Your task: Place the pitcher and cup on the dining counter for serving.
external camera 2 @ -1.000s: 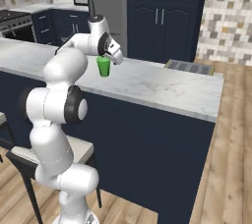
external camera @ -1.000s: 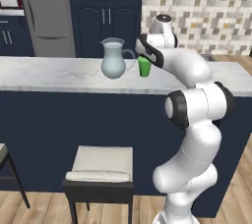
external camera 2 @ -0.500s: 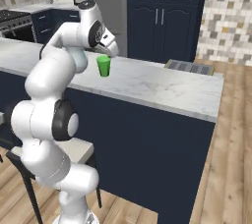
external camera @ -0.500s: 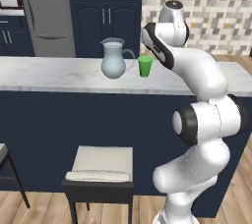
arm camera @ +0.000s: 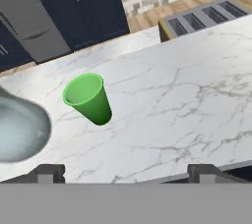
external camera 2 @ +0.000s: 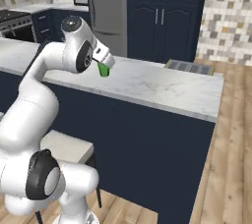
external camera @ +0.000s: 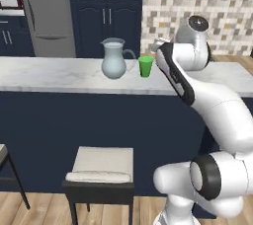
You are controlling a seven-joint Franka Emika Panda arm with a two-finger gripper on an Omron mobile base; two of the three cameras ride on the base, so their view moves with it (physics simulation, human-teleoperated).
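Pitcher (external camera: pixel 114 61) and cup (external camera: pixel 146 66) both stand upright on the dining counter (external camera: pixel 54 76), just beside each other, cup on the side nearer the arm; from the left base view I cannot tell whether the handle touches the cup

End effector (arm camera: pixel 126 171) hangs above the marble, jaws spread wide, nothing between them; the cup (arm camera: pixel 88 98) sits clear ahead of the tips, untouched. Judged from how things lie, both placings look done and the task near its end

Handling, as a judgement:
- Pitcher: translucent pale blue glass, so stiff, smooth, likely slippery and breakable; round belly too broad for an easy pinch. Best hold looks like the narrower neck or the thin handle (the handle faces the cup side)
- Cup: small plain green tumbler, no handle, probably light and easy to tip; take it across the wall, near the middle, jaws either side

Contents: the hand view looks into the cup mouth and shows green inside, no liquid visible. The pitcher's belly reads cloudy pale; whether it holds anything cannot be told

2 stools stand below the counter's navy side; a grey grille-topped item (external camera 2: pixel 189 67) lies at the far edge
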